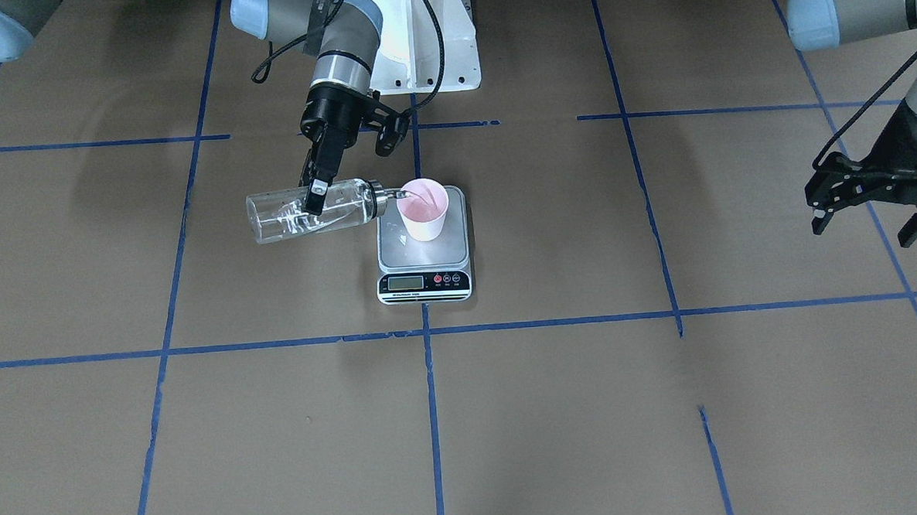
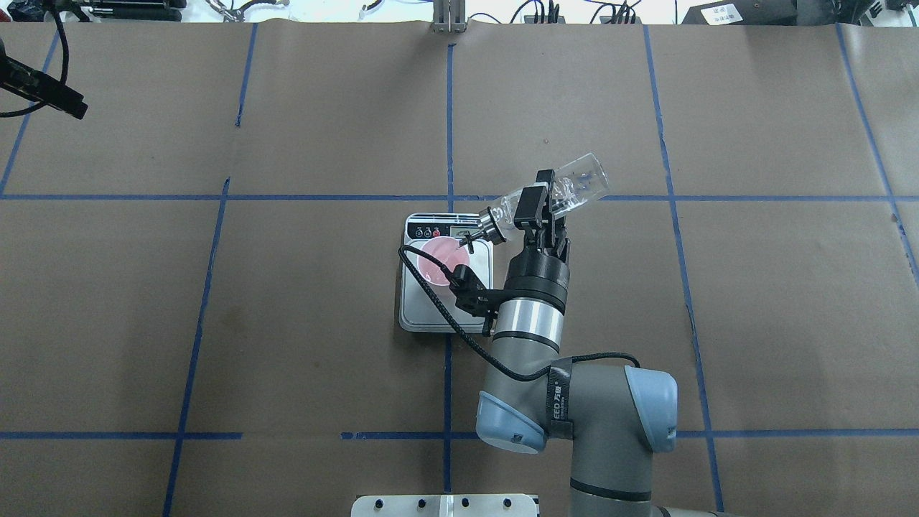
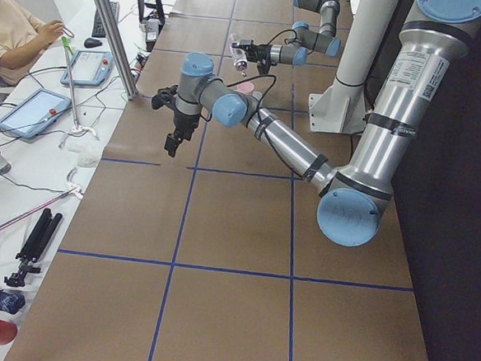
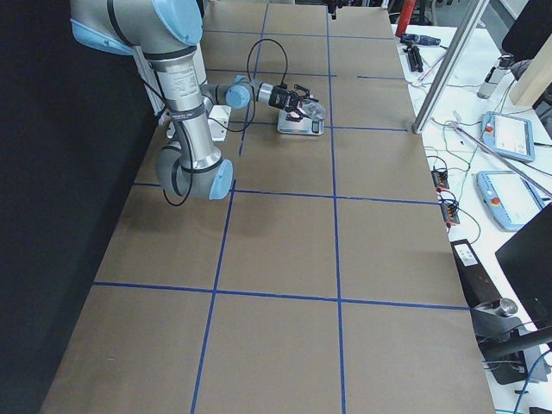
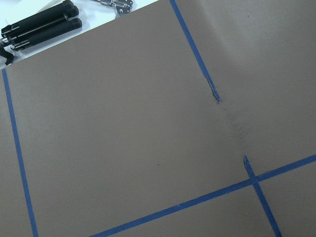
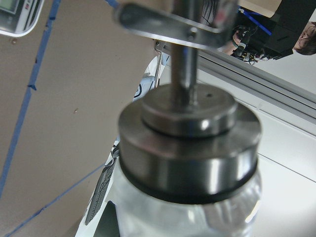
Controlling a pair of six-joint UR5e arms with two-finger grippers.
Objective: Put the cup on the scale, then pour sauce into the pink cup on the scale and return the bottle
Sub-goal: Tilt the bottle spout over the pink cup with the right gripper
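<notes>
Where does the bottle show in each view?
Front-facing: left of centre, bottle tipped, spout over the cup.
Overhead: centre, right of the scale, base pointing up-right.
Exterior left: far top centre, tiny.
Exterior right: too small to make out.
Left wrist: not in it.
Right wrist: fills the picture, collar and spout close up.
Landmark: the scale, under the spout.

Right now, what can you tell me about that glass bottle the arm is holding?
The bottle is a small clear glass cylinder with a shiny metal collar and thin metal spout. The right gripper is shut around its middle, holding it tipped almost level in the air, spout over the pink cup on the scale. Clear liquid shows inside.
</notes>
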